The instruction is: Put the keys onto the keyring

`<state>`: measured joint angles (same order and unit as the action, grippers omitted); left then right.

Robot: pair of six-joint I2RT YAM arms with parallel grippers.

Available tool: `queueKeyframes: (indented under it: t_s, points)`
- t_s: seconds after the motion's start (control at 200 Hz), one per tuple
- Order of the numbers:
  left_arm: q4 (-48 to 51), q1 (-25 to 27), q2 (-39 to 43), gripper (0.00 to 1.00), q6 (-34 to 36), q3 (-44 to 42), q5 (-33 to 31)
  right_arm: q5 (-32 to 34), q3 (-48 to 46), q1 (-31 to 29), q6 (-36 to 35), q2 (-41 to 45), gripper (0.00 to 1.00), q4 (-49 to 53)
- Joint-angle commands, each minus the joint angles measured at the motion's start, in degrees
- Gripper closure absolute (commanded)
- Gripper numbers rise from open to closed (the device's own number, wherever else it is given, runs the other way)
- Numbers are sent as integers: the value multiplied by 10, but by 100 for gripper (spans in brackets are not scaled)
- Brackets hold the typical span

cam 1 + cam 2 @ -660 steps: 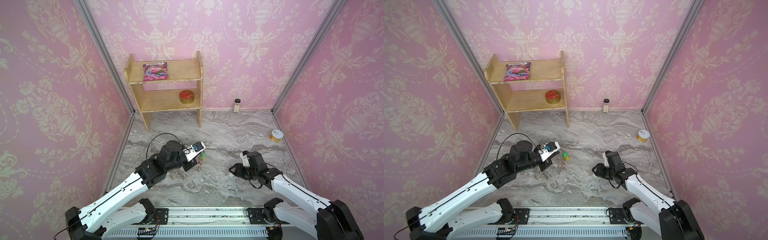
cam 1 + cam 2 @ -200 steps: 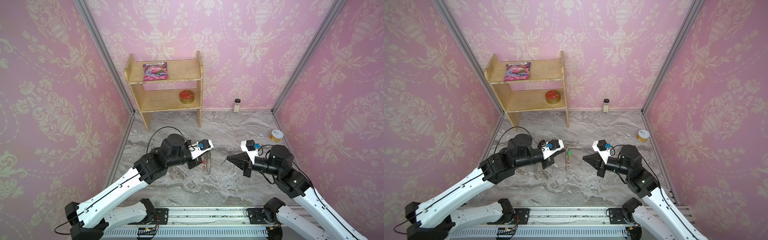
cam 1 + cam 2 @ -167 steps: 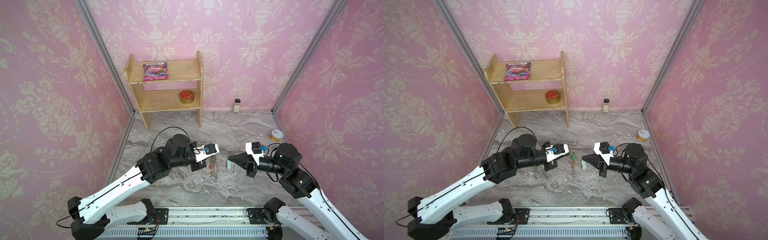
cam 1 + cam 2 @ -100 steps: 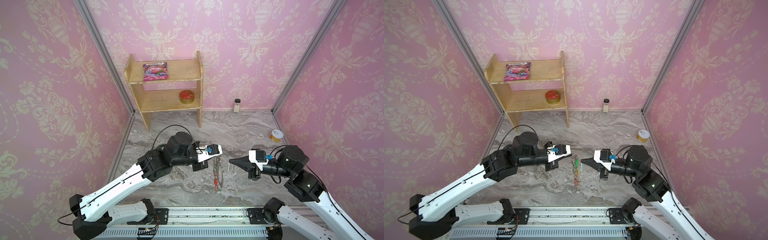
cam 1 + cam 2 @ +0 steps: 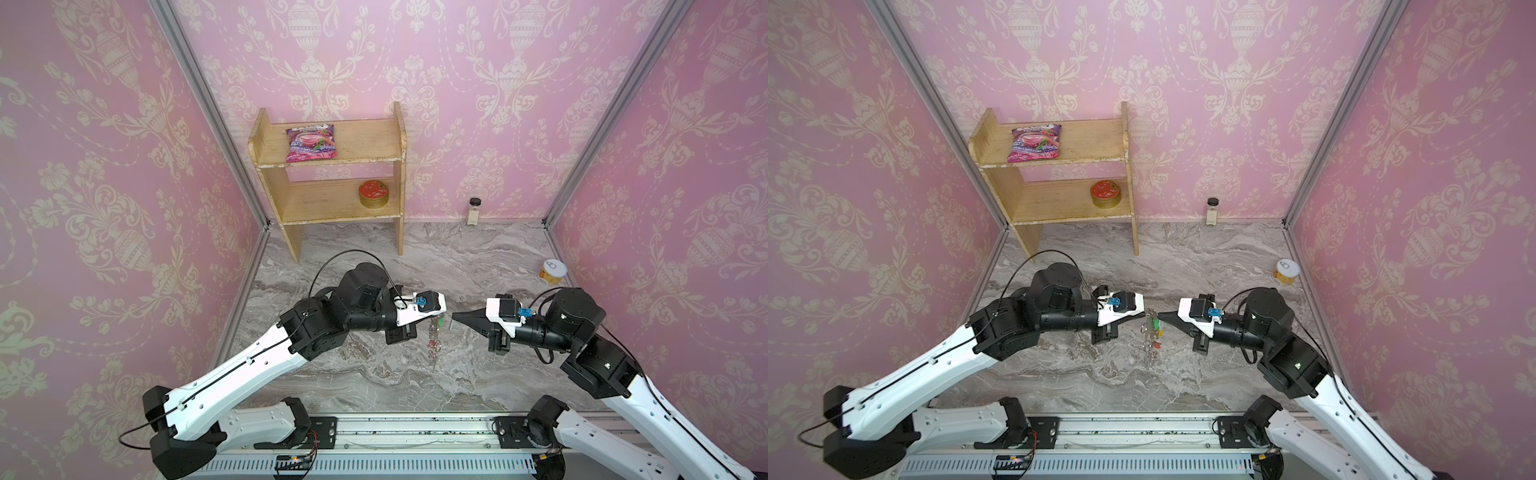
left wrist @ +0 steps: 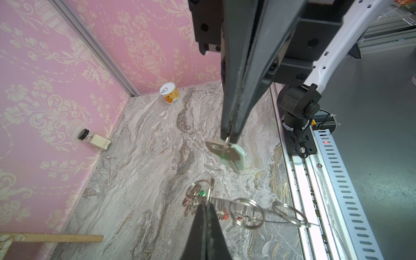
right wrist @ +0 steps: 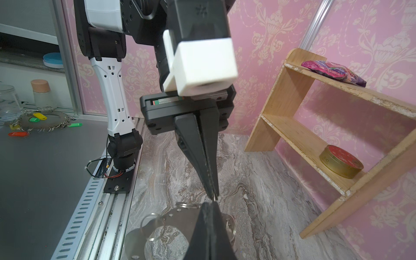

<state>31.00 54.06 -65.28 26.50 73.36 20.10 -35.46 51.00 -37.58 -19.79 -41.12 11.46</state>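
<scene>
Both task pieces hang in the air over the marble-patterned tabletop (image 5: 374,374), held tip to tip, so the pick-ups look finished and the joining not yet done. The left gripper (image 6: 206,202), jaws pressed fully together, pinches what looks like a wire loop on the keyring (image 7: 173,215). That is a flat, grey, perforated metal hoop dangling edge-down, fringed with thin shiny split rings (image 6: 247,212) and small coloured plastic tags (image 6: 225,216). The right gripper (image 6: 229,138), equally tight, nips the keys (image 6: 225,153): flat silver blades against a smooth mint oblong tag, close to the hoop's loops but apart. Threading remains.
</scene>
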Motion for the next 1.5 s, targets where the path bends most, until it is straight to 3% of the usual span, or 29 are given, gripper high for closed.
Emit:
queueKeyframes:
  t_s: [0.0,0.816,1.491]
  points:
    - [-12,-5,14,100,0,3,23,18,1,-11,-23,-5,100,8]
    - [3,-8,15,100,-4,6,35,40,2,-27,-31,2,100,5]
    - [1,-9,17,100,-3,4,28,16,9,-28,-25,-5,100,10]
